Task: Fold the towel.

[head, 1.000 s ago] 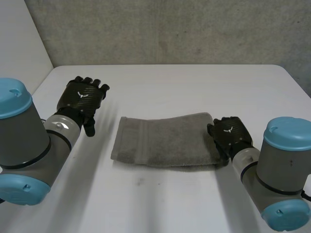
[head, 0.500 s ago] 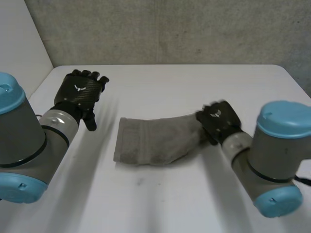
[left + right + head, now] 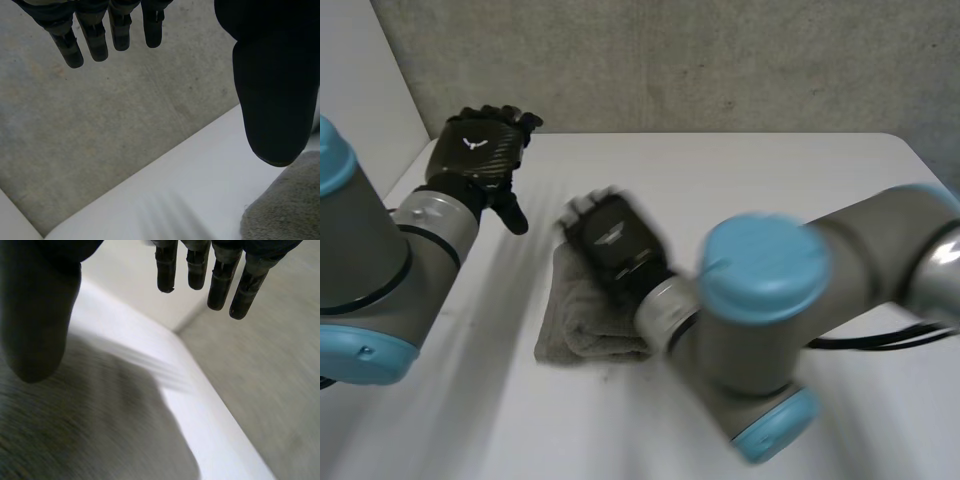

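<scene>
Right hand [image 3: 610, 235] hovers just over the towel [image 3: 582, 325], fingers straight and set apart from the thumb, gripping nothing. The towel lies bunched on the left half of the table [image 3: 790, 170] and looks doubled over, so I judge the fold laid. The next move calls for pressing it flat and squaring its edges. Left hand [image 3: 480, 152] hovers beside it, fingers straight and empty, near the table's left edge. Open room lies to the right.

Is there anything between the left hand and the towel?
Nothing. In the head view, the stretch from the left hand to the towel is bare white table. The left wrist view shows the same bare stretch.
</scene>
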Controlling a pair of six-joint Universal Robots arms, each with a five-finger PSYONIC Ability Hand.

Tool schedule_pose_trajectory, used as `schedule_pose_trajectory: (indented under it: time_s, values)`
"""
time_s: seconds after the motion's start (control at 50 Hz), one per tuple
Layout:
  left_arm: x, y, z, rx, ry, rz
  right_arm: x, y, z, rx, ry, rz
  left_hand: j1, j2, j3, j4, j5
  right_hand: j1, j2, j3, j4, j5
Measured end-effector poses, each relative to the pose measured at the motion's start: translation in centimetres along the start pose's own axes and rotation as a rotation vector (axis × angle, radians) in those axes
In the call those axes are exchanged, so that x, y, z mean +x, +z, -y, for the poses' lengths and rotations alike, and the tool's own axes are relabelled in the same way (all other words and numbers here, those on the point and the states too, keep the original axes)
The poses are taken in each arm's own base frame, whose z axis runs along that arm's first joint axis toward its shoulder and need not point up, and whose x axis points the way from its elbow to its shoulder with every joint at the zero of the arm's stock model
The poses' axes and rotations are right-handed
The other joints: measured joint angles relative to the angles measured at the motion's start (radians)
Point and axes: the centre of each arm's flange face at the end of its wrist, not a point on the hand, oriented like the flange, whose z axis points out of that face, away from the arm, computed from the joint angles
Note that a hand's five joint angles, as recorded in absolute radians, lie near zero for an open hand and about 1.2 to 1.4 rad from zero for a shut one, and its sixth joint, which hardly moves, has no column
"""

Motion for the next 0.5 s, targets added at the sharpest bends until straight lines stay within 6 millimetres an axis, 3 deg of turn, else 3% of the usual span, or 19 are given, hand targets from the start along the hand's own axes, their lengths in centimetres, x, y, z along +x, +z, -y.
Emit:
schedule_pose_trajectory:
  time_s: [0.1, 0.18, 0.38, 0.5]
  values:
    - [1.6, 0.7, -1.7, -0.042, -0.051, -0.041, 5.9, -0.9, -0.9, -0.044, 0.269, -0.166, 0.000, 0.000, 0.000, 0.000, 0.000, -0.009, 0.000, 0.000, 0.000, 0.000]
    - [3.2, 1.2, -3.9, -0.101, -0.092, -0.078, 7.4, -1.0, -2.7, -0.120, 0.378, -0.201, 0.000, 0.000, 0.000, 0.000, 0.000, -0.009, 0.000, 0.000, 0.000, 0.000]
    - [6.9, 0.8, -9.9, -0.272, -0.110, -0.159, 5.9, 1.1, -7.7, -0.311, 0.455, -0.150, 0.000, 0.000, 0.000, 0.000, 0.001, -0.009, 0.000, 0.000, 0.000, 0.000]
    - [7.0, 0.4, -10.4, -0.312, -0.100, -0.164, 4.9, 2.1, -8.9, -0.350, 0.471, -0.104, 0.000, 0.000, 0.000, 0.000, 0.001, -0.009, 0.000, 0.000, 0.000, 0.000]
